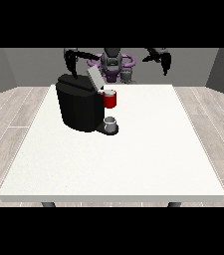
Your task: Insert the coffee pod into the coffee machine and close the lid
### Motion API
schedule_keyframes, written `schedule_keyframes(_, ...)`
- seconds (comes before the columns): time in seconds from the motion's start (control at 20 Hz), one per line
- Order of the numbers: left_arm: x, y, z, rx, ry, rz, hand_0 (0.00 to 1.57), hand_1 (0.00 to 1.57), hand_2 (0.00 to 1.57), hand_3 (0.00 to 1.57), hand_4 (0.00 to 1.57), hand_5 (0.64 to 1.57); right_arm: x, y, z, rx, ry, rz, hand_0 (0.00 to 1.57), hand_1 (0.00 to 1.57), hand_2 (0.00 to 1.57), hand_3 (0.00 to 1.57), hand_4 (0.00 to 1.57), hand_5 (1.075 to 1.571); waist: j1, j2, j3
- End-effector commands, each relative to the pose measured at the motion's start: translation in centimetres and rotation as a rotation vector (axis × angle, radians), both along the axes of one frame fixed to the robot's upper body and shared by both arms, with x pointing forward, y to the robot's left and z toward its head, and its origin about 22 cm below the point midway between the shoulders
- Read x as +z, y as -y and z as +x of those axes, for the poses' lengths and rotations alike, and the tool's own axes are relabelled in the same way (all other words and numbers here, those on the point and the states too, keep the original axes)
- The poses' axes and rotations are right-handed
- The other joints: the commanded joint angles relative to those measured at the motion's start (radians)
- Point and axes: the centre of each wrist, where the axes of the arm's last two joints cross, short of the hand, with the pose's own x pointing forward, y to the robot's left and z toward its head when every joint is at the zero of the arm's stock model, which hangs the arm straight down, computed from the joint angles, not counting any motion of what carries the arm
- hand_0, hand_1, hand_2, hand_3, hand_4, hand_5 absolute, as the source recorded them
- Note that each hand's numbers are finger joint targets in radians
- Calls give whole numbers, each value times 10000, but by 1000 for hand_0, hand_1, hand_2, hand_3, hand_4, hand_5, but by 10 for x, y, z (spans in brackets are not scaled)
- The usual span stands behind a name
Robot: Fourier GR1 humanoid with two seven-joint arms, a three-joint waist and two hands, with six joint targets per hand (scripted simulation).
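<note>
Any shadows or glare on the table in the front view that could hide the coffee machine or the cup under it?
Front view: light is even, with no glare on the white table. No strong cast shadow shows beside the coffee machine. Its black body shows little surface detail, but the raised lid, red holder and grey cup stand out clearly.

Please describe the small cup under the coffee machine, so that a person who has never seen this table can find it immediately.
On the large white table, find the bulky black coffee machine toward the view's left, its grey lid tilted open. At its front a red brewing head sticks out, and directly below it stands the small grey cup on the machine's dark base. It is the only pale, low thing there.
</note>
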Motion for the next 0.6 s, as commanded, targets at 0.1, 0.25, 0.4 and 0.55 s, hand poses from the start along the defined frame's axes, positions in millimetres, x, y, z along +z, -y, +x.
schedule_keyframes(0.1,7,-3,-11,373,528,164,0,0,0,0,377,1571,8,-33,13,811,479,-139,0,0,0,0,0,1571,-176,630,-2)
schedule_keyframes(0.25,20,3,-20,307,487,12,0,0,0,0,381,1571,-4,-28,14,581,279,-313,0,0,0,0,0,1571,66,575,0)
schedule_keyframes(0.4,22,-5,-21,494,554,12,0,0,0,0,336,1571,9,-39,22,928,696,-412,0,0,0,0,0,1571,-59,951,-1)
schedule_keyframes(0.55,42,-23,-17,616,560,369,0,0,0,0,331,1571,20,-30,28,1073,737,-498,0,0,0,0,73,1571,-125,905,0)
